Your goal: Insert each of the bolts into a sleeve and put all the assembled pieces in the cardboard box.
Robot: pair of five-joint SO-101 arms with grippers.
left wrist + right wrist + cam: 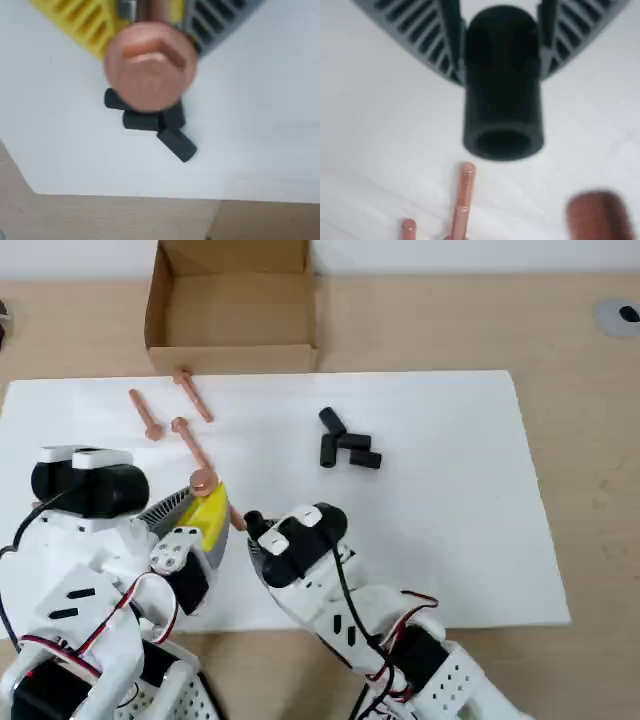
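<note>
**Bolt and sleeve before insertion.**

Left tool (203, 497), lower left of the high view: clamped on a bolt (150, 67), held by the shank between its fingers (75, 20), with the head standing free.

Right tool (256, 530), lower centre of the high view: clamped on a sleeve (502, 85), whose open bore sticks out past the grip. Both tools hang just beside each other over the white sheet (450, 540) on the tabletop (580, 440).

Key relation: in the high view the bolt's long axis runs from its head at upper left to its tip at lower right. The sleeve lies right of and slightly below that tip. Tip and bore appear near but apart. Whether they sit truly in line is hard to say from here, because the right tool hides most of the sleeve in that view. The coming move is probably a short push along this axis. Both arms look about equally placed to close the gap, so alignment matters more than reach.

Remaining stock: three loose bolts (190, 445) lie at the upper left of the sheet, just below the box (235, 358) at the top of the frame. A cluster of loose sleeves (350, 445) lies at the sheet's centre, well apart from both tools. This pair is not yet joined, so the task looks to be at an early stage.
</note>
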